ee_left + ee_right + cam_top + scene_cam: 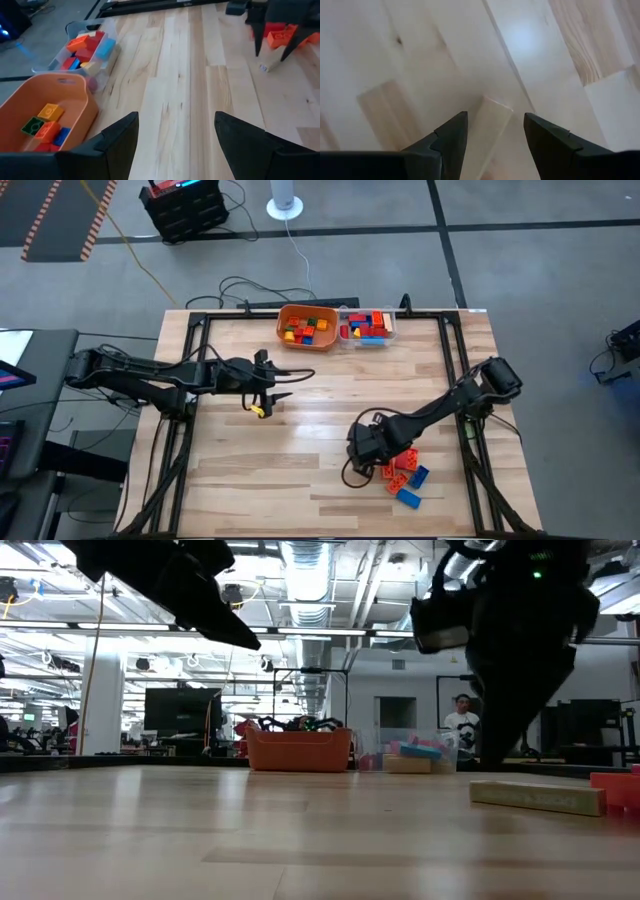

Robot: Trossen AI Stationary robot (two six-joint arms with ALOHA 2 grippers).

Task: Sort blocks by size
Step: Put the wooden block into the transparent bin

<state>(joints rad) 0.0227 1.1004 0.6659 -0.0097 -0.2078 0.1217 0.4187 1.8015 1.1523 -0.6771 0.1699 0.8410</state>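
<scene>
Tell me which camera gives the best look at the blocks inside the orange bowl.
The left wrist view: it looks down into the orange bowl and shows separate yellow, green, orange and blue blocks. The high view shows them small but visible. The low view shows only the bowl's side wall. The right wrist view shows none of it.

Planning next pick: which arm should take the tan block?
Right. Its claw hangs open directly over the tan block, beside the loose pile. The left claw is open but sits far across the table.
</scene>
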